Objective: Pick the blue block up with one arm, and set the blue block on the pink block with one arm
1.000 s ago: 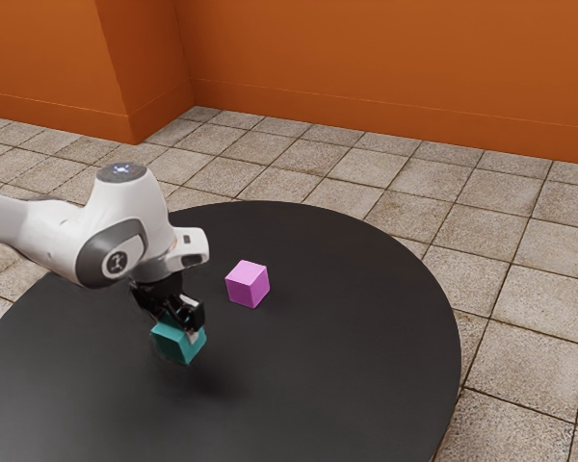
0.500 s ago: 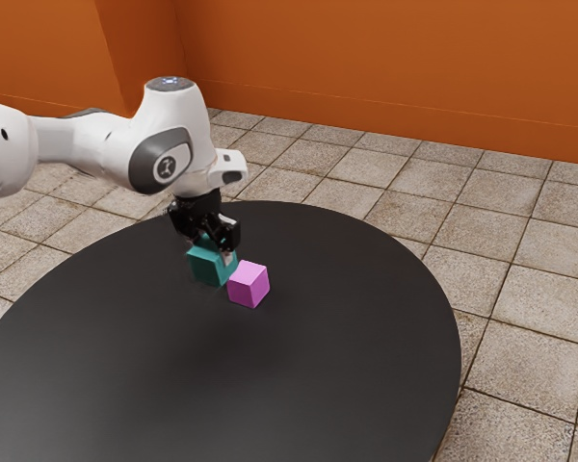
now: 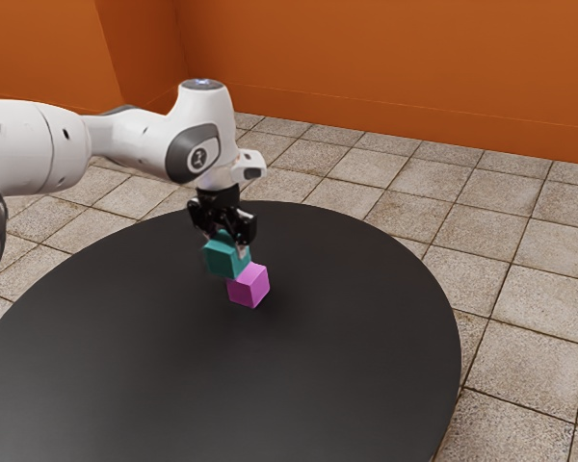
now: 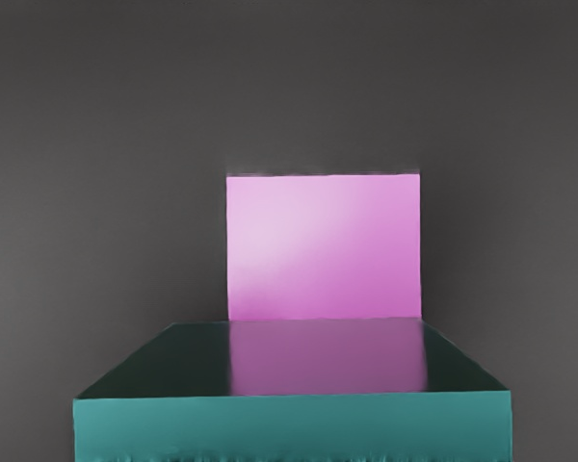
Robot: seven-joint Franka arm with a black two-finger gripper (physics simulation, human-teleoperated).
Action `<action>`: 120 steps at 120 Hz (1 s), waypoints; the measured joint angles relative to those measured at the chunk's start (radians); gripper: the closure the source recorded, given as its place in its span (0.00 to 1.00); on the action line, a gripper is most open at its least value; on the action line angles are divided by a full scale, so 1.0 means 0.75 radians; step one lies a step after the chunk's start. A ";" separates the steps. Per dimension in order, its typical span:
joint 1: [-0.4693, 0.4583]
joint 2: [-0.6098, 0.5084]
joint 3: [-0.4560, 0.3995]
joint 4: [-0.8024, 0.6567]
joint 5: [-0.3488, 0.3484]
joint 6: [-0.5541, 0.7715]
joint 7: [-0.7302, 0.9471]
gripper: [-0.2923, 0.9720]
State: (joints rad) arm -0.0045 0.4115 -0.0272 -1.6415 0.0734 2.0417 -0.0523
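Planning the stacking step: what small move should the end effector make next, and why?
Probably a short sideways shift over the pink block: the end effector holds the teal block raised, but offset from it toward the exterior view's left.

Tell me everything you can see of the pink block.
The pink block is a plain, smooth cube with sharp edges, sitting flat on the black round table. The blue block, clamped in the gripper, hangs just above its edge on the arm's side; whether they touch cannot be told.

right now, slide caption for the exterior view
Gripper holds the blue block aloft, close to the pink block on the black table.
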 joint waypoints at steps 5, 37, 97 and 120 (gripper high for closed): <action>0.000 0.016 -0.001 0.022 0.000 -0.007 0.001 0.48; 0.000 0.107 -0.005 0.135 0.008 -0.037 0.005 0.48; 0.000 0.176 -0.011 0.233 0.022 -0.083 0.014 0.48; 0.000 0.176 -0.012 0.233 0.017 -0.085 0.020 0.34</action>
State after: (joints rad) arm -0.0046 0.5434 -0.0364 -1.4668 0.0860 1.9782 -0.0370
